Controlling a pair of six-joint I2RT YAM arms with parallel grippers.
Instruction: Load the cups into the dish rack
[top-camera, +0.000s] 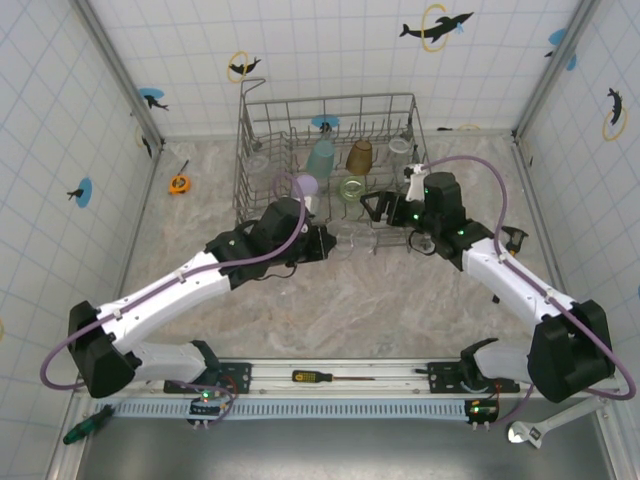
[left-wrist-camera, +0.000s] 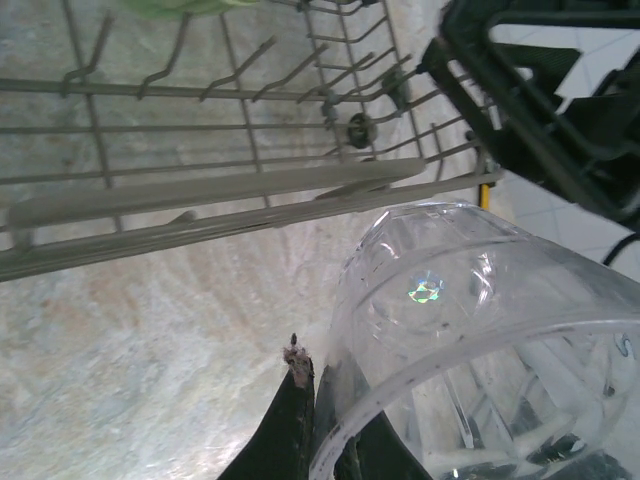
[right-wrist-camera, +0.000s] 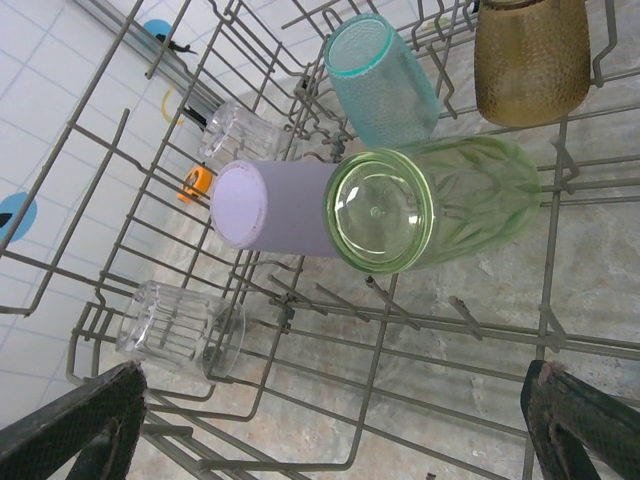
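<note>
Closest to us is a clear colourless plastic tumbler (left-wrist-camera: 470, 330), tipped over and pinched by its wall in the left gripper (left-wrist-camera: 325, 435), whose jaws are closed thin on it, one finger inside and one outside. It sits just off the near rail of the grey wire dish rack (left-wrist-camera: 200, 195), not yet inside. We judge it light, stiff and slick, apt to swivel in a rim pinch. The right gripper (right-wrist-camera: 330, 430) hangs spread wide and holds nothing, above the racked opaque lavender tumbler (right-wrist-camera: 275, 205), translucent pale green tumbler (right-wrist-camera: 440, 205), teal tumbler (right-wrist-camera: 380, 80) and amber-brown tumbler (right-wrist-camera: 530, 60). We can read no brand or writing anywhere.
</note>
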